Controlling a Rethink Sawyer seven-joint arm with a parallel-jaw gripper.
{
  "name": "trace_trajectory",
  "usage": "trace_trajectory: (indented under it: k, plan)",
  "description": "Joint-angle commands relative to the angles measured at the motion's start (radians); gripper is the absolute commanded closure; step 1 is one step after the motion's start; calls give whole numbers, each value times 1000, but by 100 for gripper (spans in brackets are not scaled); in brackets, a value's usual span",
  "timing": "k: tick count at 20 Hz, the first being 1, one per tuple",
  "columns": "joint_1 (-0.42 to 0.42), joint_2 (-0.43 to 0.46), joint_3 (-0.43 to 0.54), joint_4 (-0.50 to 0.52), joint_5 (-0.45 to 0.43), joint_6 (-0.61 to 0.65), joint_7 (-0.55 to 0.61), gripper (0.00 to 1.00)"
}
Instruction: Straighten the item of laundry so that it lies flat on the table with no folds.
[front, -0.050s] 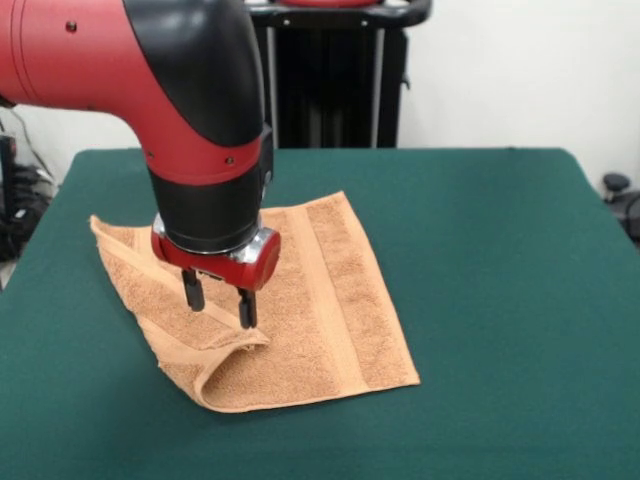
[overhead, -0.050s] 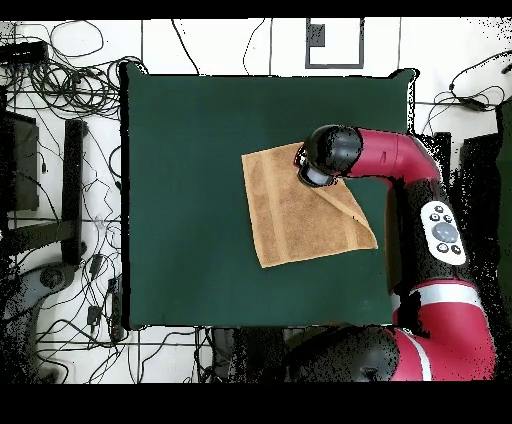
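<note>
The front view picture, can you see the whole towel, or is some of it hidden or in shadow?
Front view: the arm hides the towel's middle, and the gripper, open, casts a soft shadow by the raised fold. Overhead view: the arm's head covers one towel corner.

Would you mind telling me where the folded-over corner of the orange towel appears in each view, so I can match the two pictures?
Front view: the folded corner is at the towel's lower left, just below the gripper.
Overhead view: it lies at the towel's upper right edge, mostly hidden under the arm.
Shared landmark: the gripper, right beside the fold.
</note>
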Motion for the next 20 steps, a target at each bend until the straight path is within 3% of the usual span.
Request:
trace_trajectory:
  k: [1, 20]
  plan:
    - [53, 13, 19, 103, 28, -39, 41, 0]
    - [80, 90, -29, 20, -11, -19, 52, 0]
